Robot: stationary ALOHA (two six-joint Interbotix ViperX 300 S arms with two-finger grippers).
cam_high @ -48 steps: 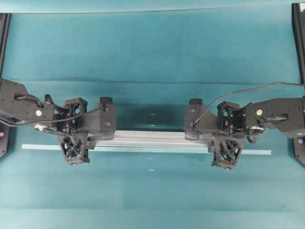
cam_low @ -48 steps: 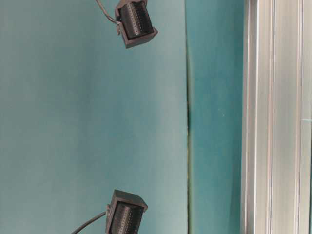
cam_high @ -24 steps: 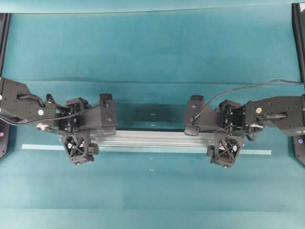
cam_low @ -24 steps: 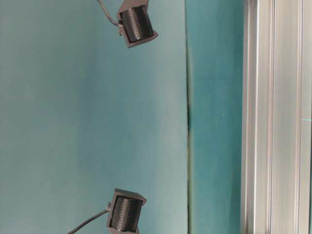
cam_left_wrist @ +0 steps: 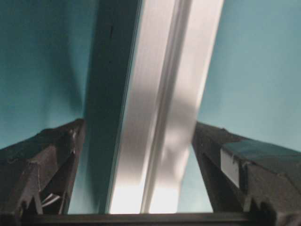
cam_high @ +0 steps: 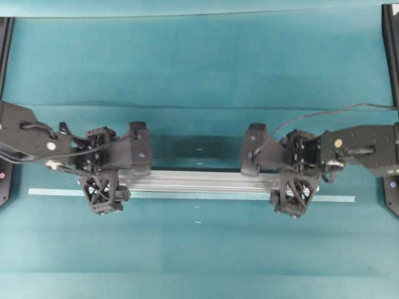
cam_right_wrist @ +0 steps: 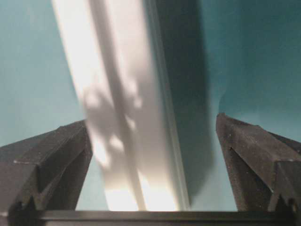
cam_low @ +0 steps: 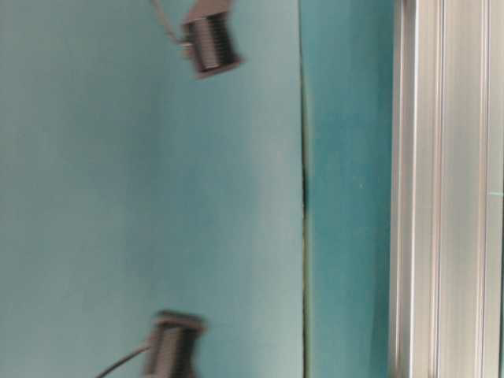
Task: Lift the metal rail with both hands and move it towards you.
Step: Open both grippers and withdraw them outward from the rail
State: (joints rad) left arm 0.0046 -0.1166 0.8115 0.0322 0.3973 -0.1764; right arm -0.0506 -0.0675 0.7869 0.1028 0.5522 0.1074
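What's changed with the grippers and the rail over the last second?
Both grippers let go: the left gripper and right gripper now stand open, fingers clear on either side of the rail. In the overhead view both gripper heads have barely moved. The rail stayed put on the table, just beyond the tape strip.

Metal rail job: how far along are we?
Looks done: the long silver grooved aluminium rail lies flat on the teal table, just above the thin pale tape strip nearest the viewer. In hand: nothing. The black left gripper and black right gripper are both open, fingers straddling the rail with visible gaps. Left: probably only pulling both arms clear.
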